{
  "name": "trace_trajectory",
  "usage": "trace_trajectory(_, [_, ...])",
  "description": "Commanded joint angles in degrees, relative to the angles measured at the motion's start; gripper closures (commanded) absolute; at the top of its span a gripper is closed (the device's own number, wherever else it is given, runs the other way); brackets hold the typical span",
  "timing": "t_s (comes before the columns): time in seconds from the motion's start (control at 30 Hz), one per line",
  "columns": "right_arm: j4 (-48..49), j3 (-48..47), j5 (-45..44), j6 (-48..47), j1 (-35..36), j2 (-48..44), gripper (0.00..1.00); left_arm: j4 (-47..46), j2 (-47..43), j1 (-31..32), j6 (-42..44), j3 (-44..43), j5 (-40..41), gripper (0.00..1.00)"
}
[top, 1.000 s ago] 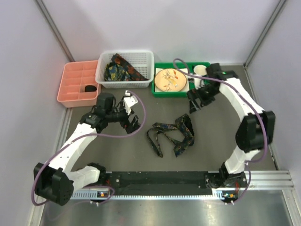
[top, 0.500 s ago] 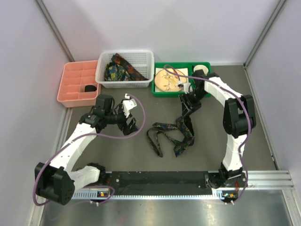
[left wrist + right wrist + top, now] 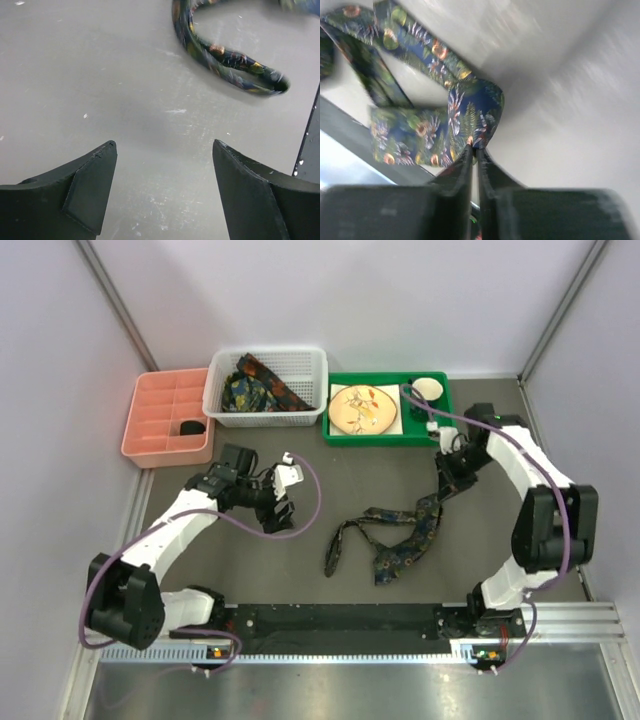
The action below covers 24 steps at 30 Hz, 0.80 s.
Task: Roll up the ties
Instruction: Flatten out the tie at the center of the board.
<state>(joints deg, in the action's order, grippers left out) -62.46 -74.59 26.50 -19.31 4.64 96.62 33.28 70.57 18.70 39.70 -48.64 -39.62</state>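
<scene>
Our right gripper (image 3: 475,148) is clamped on a fold of the paisley necktie (image 3: 465,117), which trails limp beyond its fingertips; our left gripper (image 3: 164,145) gapes open, the tie's narrow loop just ahead. We judge it light, floppy and slippery: pinch it flat near one end.

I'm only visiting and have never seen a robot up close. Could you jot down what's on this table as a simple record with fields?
loose tie: one, printed, sprawled on the table
right tool: shut, pinching a fold of that tie
left tool: open, empty, over bare table near the tie's loop
white basket: holds more ties
pink divided tray: one small dark item in a compartment
green tray: round plate and a cup
</scene>
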Motion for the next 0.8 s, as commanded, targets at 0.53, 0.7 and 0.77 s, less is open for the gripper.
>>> trace_trajectory(0.53, [-1.7,17.5,-1.5,-25.1,22.8,-33.1,0.24,-11.6,7.3,0.0,-25.4,0.2,-6.6,0.10])
trace_trajectory(0.7, [9.7,29.0,-11.5,-27.4,39.7,-38.6,0.22,-13.5,8.1,-4.7,-31.0,0.4,-8.8,0.07])
trace_trajectory(0.77, [16.0,32.8,-17.6,-27.5,44.4,-39.2,0.22,-13.2,7.7,-5.9,-31.3,0.4,-8.6,0.05])
